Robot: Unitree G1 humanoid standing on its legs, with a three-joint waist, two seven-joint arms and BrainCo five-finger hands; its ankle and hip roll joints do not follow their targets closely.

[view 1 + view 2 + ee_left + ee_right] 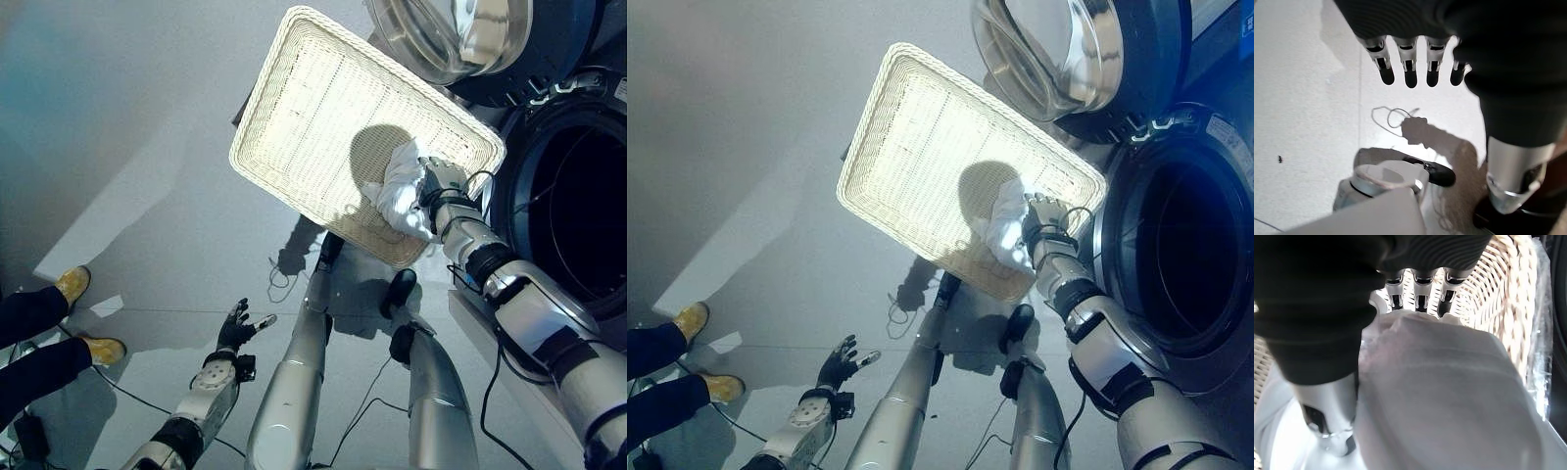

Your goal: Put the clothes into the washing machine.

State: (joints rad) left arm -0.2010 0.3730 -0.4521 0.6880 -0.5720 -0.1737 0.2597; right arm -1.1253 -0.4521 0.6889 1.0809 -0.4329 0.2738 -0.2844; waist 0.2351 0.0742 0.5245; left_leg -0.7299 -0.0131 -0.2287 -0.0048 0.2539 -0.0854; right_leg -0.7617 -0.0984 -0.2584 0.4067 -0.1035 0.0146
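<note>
A white wicker basket sits on a dark stand beside the washing machine. A bunched white cloth lies in its corner nearest the machine. My right hand reaches into that corner and is shut on the cloth. In the right wrist view the cloth bulges between the fingers and the thumb, against the basket's woven wall. The washing machine's round opening is dark, just right of the hand, with its glass door swung open above. My left hand hangs open and holds nothing.
A person's legs in dark trousers and yellow shoes stand at the left edge. Grey floor spreads left of the basket. The open door is by the middle of the basket's long side.
</note>
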